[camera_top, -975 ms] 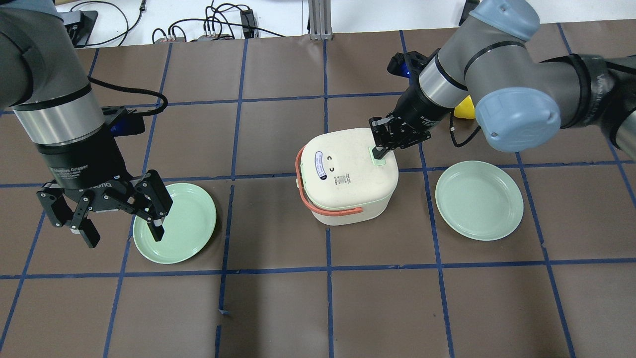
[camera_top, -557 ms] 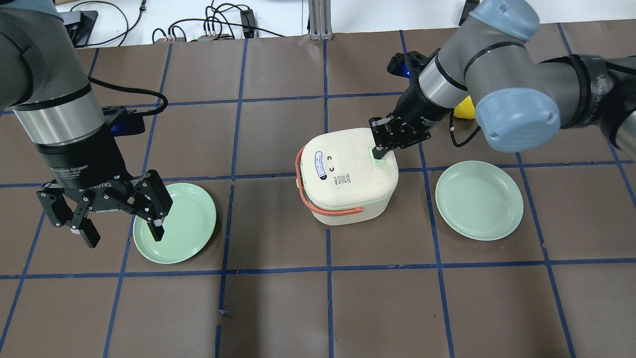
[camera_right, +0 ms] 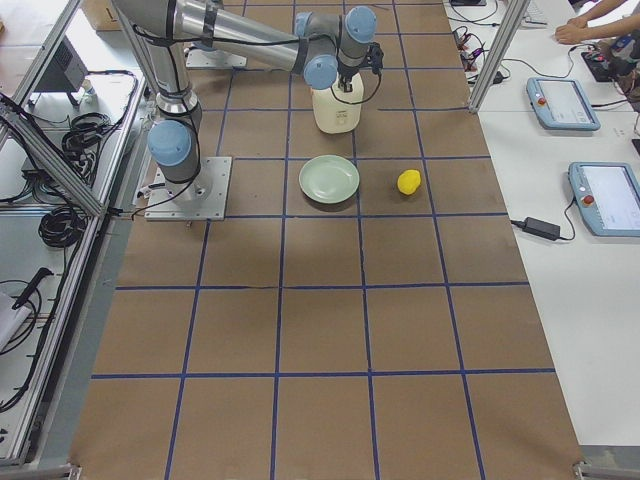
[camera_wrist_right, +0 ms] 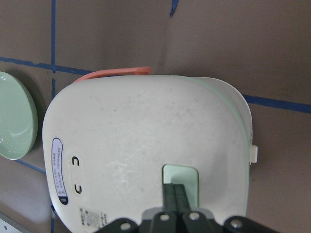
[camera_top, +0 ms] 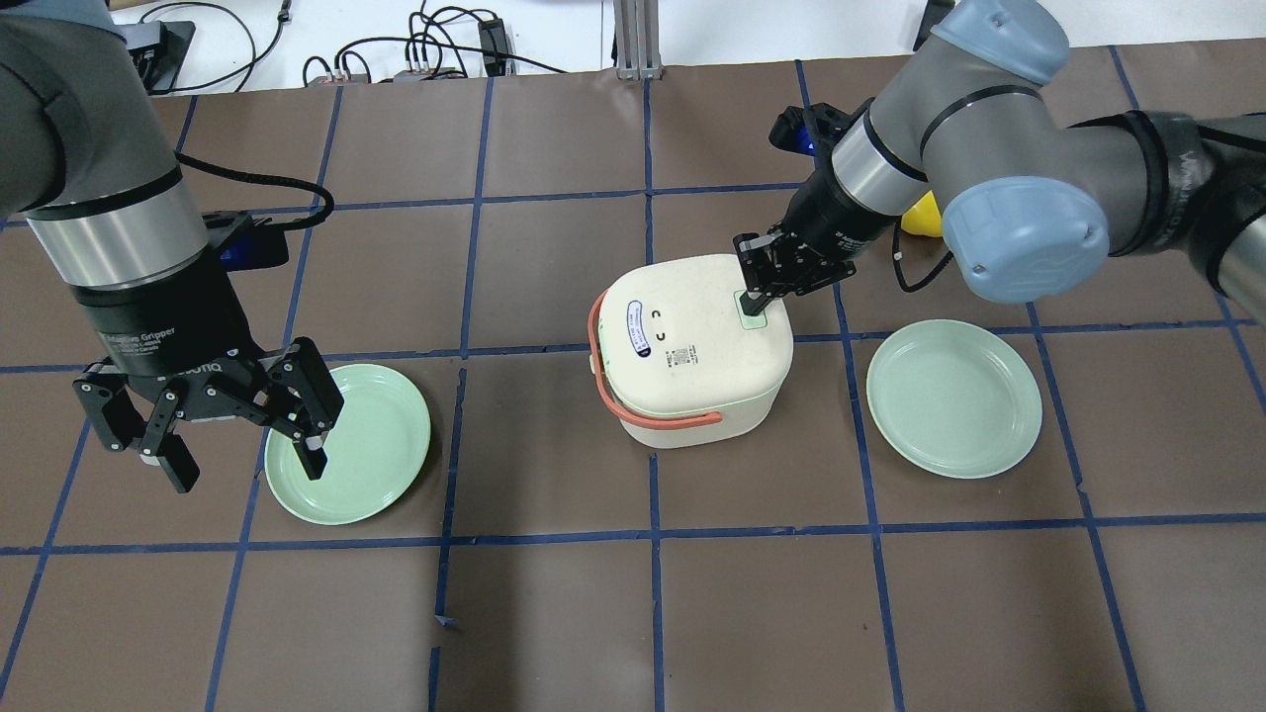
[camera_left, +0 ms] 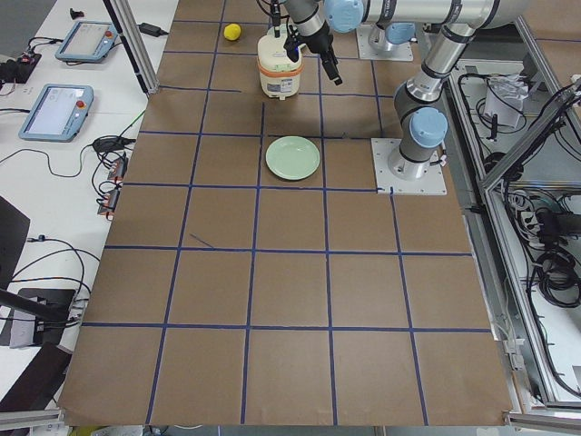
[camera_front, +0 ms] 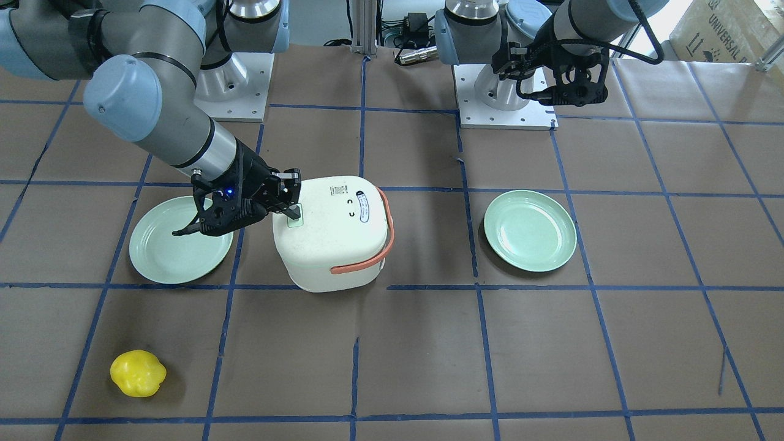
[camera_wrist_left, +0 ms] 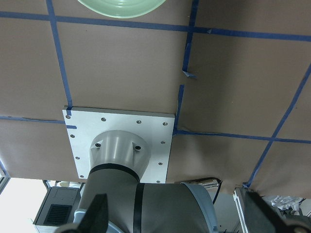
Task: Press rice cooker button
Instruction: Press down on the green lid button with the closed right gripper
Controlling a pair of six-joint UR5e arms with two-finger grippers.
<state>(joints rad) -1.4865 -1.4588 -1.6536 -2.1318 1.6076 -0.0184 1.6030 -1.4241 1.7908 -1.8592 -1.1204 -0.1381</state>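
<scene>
Step in hand: the press itself. Judged from contact, the task is at or very near its end point. Whether the button is fully down cannot be told.

Nearest the robot: the left gripper point(camera_top: 247, 467) hangs high with jaws spread wide, holding and touching nothing. In the overhead view it overlaps the edge of the left plate point(camera_top: 381, 435). The front-facing view shows it up by its own base, well apart from that plate. It takes no part in the press.

Mid-table: the rice cooker point(camera_top: 692, 356) stands upright between the two plates, with its orange handle point(camera_top: 633, 415) folded down towards the robot's left. The pale green button point(camera_wrist_right: 181, 177) sits in the lid near the edge on the robot's right. The right gripper point(camera_wrist_right: 175, 194) comes in tilted from that side. Its jaws are together, nothing between them, and the joined tips rest on the button. The right plate point(camera_top: 954, 396) lies just beside the cooker, untouched.

Far side: a yellow fruit point(camera_front: 138, 372) lies well apart from everything.

Next move (judgement): a short push straight down along the fingers, keeping the tips centred on the button. The tilted approach could let the tips slide off, or nudge the light cooker sideways.
</scene>
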